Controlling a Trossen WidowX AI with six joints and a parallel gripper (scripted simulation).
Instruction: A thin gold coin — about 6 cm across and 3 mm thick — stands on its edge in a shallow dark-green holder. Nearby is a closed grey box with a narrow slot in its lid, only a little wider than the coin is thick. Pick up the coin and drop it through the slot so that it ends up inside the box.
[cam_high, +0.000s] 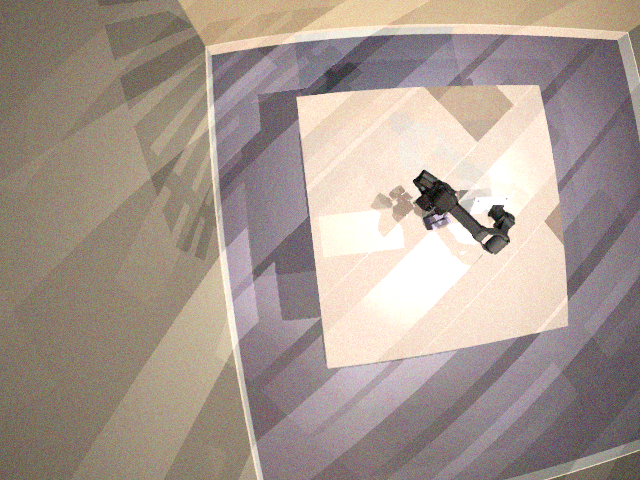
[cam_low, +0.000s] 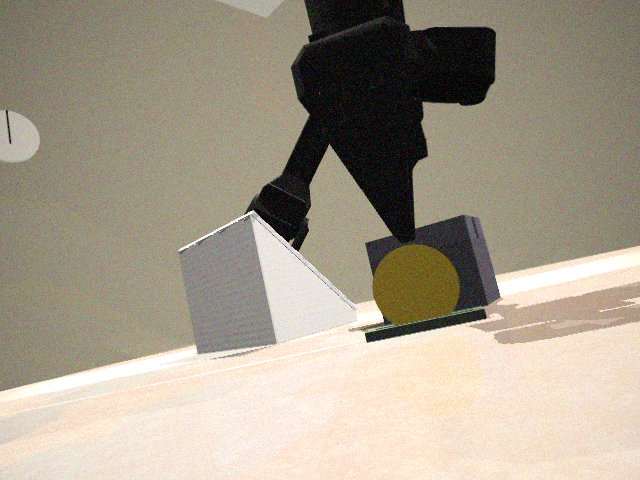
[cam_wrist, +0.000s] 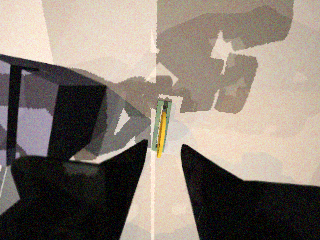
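The gold coin (cam_low: 416, 284) (cam_wrist: 162, 135) stands on edge in the shallow green holder (cam_low: 429, 327) (cam_wrist: 158, 120). My gripper (cam_low: 407, 239) (cam_wrist: 164, 146) points down, partly open, with nothing between its fingertips. In the exterior view the visible fingertip is just above the coin's top edge. In the wrist view the coin lies ahead of the gap between the fingertips, slightly left of its middle. The grey box (cam_high: 436, 222) (cam_low: 473, 263) (cam_wrist: 37, 120) stands close beside the holder, its dark slot showing at the left of the wrist view. The arm hides coin and holder in the top view.
A white wedge-shaped block (cam_high: 483, 203) (cam_low: 227, 289) stands by the arm's base, left of the holder in the exterior view. The pale table top (cam_high: 361, 335) has edges on all sides in the top view. Hard shadows and bright patches cross it.
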